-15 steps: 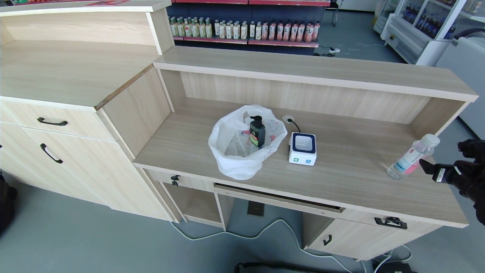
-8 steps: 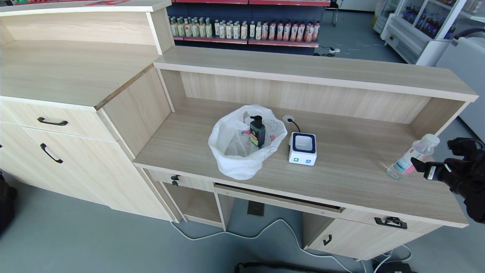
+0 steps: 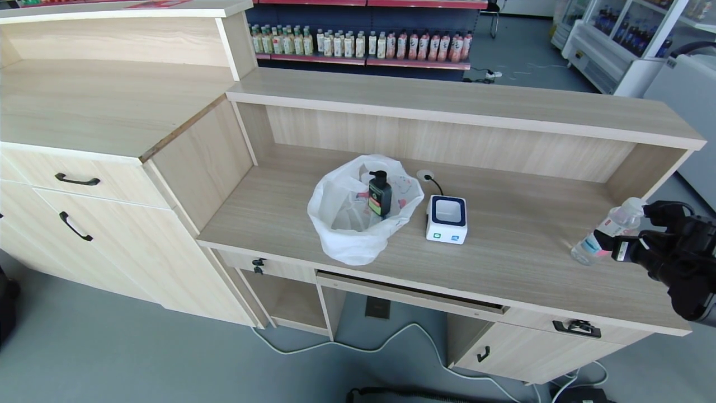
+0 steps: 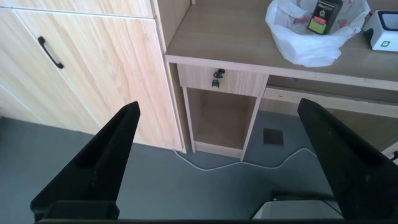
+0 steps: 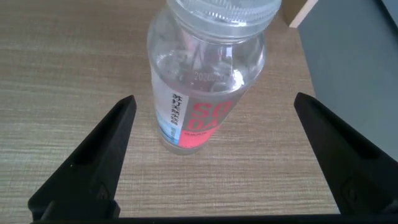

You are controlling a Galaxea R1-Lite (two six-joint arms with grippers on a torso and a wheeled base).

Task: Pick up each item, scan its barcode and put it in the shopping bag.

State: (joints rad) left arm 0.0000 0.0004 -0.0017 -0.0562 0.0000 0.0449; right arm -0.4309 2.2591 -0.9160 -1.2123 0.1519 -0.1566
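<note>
Wooden counter (image 3: 520, 263) carries the water bottle (image 3: 608, 230) well right of the scanner (image 3: 446, 219), the right tool (image 5: 214, 106) spread open at it: pickup stage, so next it likely advances and closes.

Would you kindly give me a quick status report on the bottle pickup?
Right gripper open at standing bottle, no grip yet. Left gripper open, high beside counter. Nothing between bottle and scanner.

Right gripper (image 3: 608, 245) slides in over the right end of the counter (image 3: 503, 263) toward the clear water bottle (image 3: 618, 223), closing the earlier gap, so its spread fingers now flank the bottle's lower body, one fingertip overlapping the label.
</note>
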